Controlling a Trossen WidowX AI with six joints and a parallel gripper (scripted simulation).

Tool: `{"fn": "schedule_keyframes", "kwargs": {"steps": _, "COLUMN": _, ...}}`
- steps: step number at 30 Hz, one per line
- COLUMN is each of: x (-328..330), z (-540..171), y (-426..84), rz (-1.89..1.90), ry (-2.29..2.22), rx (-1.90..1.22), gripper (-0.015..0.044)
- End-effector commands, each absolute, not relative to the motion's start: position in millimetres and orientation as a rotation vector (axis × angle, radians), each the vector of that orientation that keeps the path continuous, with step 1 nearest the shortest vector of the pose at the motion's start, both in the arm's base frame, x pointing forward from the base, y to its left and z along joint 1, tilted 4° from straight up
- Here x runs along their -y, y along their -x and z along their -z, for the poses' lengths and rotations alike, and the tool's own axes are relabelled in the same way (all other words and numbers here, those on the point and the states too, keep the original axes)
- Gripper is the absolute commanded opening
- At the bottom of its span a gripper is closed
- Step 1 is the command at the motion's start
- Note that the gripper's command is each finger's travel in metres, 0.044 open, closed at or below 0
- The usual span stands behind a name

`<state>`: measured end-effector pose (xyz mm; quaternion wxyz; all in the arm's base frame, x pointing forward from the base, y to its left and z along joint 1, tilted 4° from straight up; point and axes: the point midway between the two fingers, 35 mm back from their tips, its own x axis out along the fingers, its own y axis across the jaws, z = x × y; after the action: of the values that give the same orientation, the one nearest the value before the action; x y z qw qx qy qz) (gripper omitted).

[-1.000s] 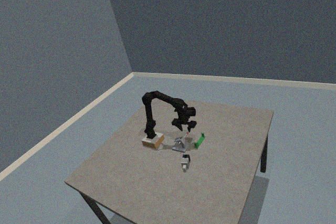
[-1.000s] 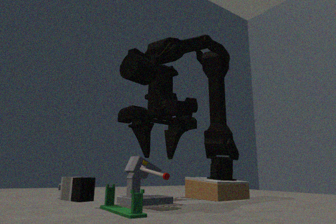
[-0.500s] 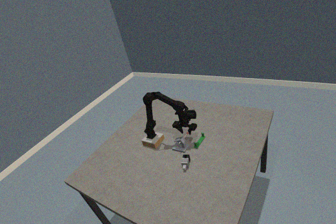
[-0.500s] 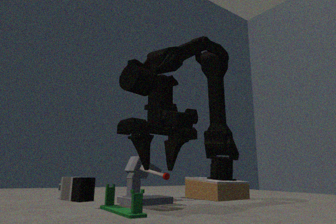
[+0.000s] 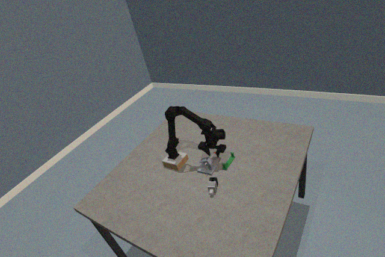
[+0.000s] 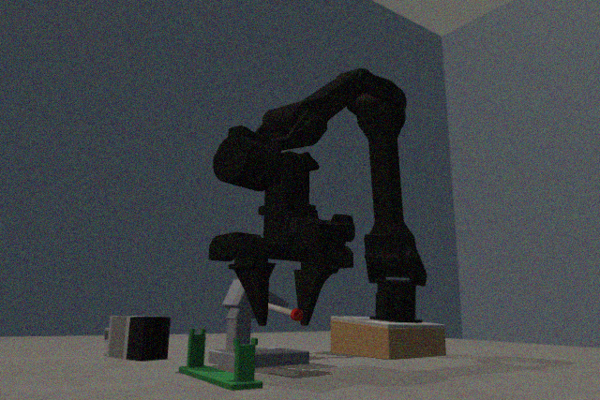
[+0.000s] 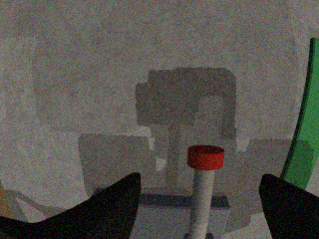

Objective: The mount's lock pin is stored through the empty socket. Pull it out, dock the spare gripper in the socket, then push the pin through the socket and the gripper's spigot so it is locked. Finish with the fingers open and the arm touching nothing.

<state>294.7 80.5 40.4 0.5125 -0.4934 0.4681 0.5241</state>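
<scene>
The grey mount (image 5: 207, 165) (image 6: 238, 333) (image 7: 164, 221) stands on its flat base. The lock pin (image 6: 279, 308) (image 7: 202, 199), a pale shaft with a red head, sticks out of the mount's tilted socket. My gripper (image 5: 213, 155) (image 6: 282, 323) (image 7: 202, 183) points down and is open, one finger on each side of the pin near its red head. The fingers show gaps to the pin in the wrist view. The spare gripper (image 5: 212, 186) (image 6: 145, 337), a pale block with a black end, lies on the table apart from the mount. The pin's far end is hidden.
A green cradle (image 5: 229, 161) (image 6: 210, 375) (image 7: 303, 115) with two uprights stands close beside the mount, near one finger in the wrist view. The arm's base block (image 5: 178, 162) (image 6: 416, 341) is on the mount's other side. The table (image 5: 155, 210) extends around them.
</scene>
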Motion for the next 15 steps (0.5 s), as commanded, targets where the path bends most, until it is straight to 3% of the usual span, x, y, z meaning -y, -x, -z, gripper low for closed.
{"fn": "schedule_keyframes", "kwargs": {"steps": 1, "x": -80.1, "z": -32.3, "y": -292.8, "rz": -1.258, "ry": 1.185, "rx": -1.135, "gripper": 0.03}}
{"fn": "schedule_keyframes", "kwargs": {"steps": 8, "x": -80.2, "z": -29.9, "y": -292.4, "rz": -1.258, "ry": 1.185, "rx": -1.135, "gripper": 0.03}}
{"fn": "schedule_keyframes", "kwargs": {"steps": 15, "x": -80.2, "z": -29.9, "y": -292.4, "rz": -1.258, "ry": 1.185, "rx": -1.135, "gripper": 0.0116}}
